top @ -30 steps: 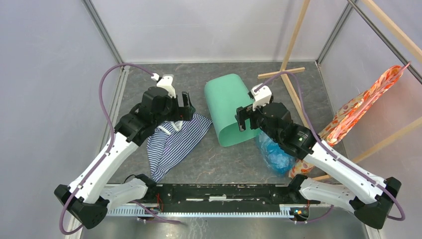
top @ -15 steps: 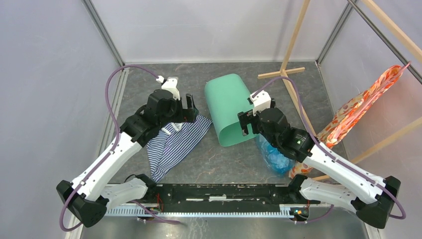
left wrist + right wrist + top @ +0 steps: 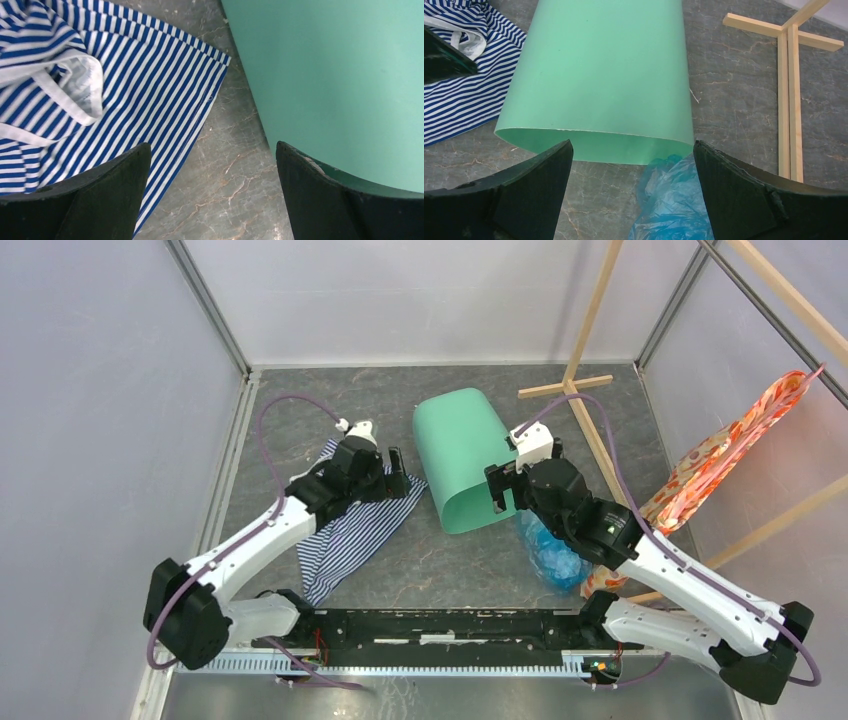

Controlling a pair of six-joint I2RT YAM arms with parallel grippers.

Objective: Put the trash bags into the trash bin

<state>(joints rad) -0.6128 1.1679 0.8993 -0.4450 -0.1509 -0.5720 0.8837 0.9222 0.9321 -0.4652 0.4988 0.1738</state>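
The mint-green trash bin (image 3: 458, 455) lies on its side mid-table, its mouth facing the near edge. The crinkly light-blue trash bag (image 3: 553, 552) lies on the floor at the mouth's right corner, partly under my right arm. My left gripper (image 3: 398, 468) stands open over the bare floor between the striped cloth and the bin's left side (image 3: 340, 75), holding nothing (image 3: 212, 150). My right gripper (image 3: 497, 495) is open just before the bin's mouth (image 3: 604, 75), nothing in it (image 3: 632, 145). The trash bag (image 3: 679, 200) shows by its right finger.
A blue-white striped cloth (image 3: 350, 530) lies left of the bin, under my left arm. A wooden stand (image 3: 575, 380) rises at the back right, its cross-shaped foot (image 3: 789, 75) on the floor. Orange floral fabric (image 3: 730, 455) hangs at the right wall.
My left arm has swung right and stretched out lower, bringing its gripper next to the bin's left side. The right gripper has shifted slightly right. Both stay open.
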